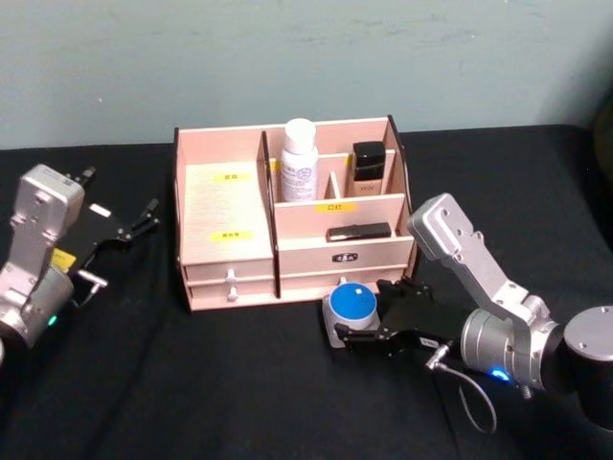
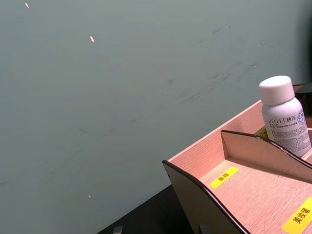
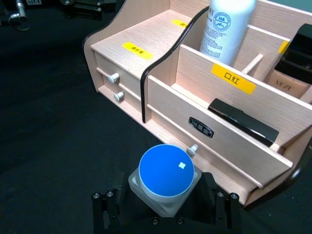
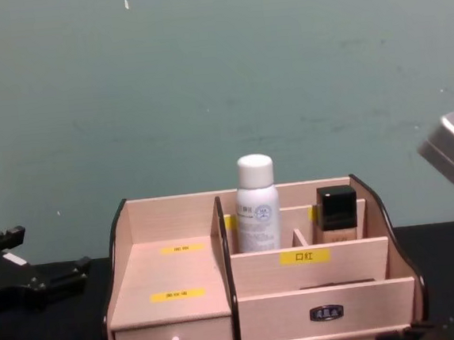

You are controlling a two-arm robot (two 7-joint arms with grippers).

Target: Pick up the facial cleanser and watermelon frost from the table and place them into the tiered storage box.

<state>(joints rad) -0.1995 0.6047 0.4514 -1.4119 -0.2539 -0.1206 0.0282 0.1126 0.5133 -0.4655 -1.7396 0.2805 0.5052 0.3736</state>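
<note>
From where I stand, the right gripper (image 1: pixel 366 312) is down low on the black table (image 1: pixel 192 383), its black fingers (image 3: pixel 105 212) spread to either side of a small blue-lidded jar (image 1: pixel 351 305), which I take to be the watermelon frost. As far as I can see they flank it without pinching it yet. The jar sits on the table just in front of the tiered storage box (image 1: pixel 225 201), near the small knob on its lower right front. It looks light and rigid: a squat, pale, squarish body under a round blue lid. I'd guess the flat sides give the pads a firm seat, whereas the smooth lid could slip or twist. Taking it low on the body seems the safer hold. A white bottle (image 1: pixel 299 158), probably the cleanser, already stands upright in a rear compartment. The left gripper (image 1: pixel 120 235) rests off to the left of the box.
</note>
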